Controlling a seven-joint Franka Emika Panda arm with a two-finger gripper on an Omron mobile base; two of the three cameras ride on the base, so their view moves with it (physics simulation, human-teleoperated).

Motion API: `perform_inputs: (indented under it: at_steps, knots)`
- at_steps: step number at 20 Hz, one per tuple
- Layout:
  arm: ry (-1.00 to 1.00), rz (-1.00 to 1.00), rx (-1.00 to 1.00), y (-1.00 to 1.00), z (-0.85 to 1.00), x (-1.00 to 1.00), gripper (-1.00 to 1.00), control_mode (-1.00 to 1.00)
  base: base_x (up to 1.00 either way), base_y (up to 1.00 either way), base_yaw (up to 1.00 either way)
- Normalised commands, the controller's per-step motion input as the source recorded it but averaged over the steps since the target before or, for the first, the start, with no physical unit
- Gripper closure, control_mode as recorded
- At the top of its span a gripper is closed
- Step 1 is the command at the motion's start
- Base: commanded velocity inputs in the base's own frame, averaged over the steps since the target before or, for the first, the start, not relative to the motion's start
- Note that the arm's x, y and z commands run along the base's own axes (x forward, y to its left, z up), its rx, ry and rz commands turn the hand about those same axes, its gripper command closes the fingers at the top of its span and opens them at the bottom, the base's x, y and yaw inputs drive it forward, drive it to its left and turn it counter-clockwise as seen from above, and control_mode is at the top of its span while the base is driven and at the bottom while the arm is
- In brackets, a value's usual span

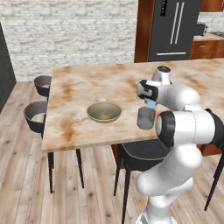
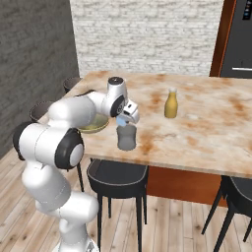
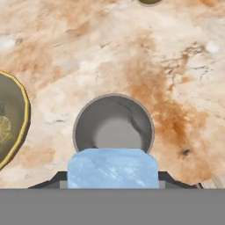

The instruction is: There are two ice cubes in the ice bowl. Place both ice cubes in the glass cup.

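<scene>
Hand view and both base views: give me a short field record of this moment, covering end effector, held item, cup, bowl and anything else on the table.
end effector: above the glass cup, closed on an ice cube
ice cube: pale blue, held between the fingers, over the cup's mouth
glass cup: upright on the table, no ice visible inside
ice bowl: on the table beside the cup, apart from it; contents too small to tell
yellow bottle: upright, farther along the table
table: marble-look top
</scene>
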Motion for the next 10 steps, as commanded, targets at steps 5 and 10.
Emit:
perform_inputs:
  at_steps: [5,10]
  knots:
    - [0.06,0.00,0.00,0.00,-0.44,0.08,1.00,-1.00,0.00,0.00,0.00]
    - [0.02,0.00,0.00,0.00,-0.26,0.12,1.00,-1.00,0.00,0.00,0.00]
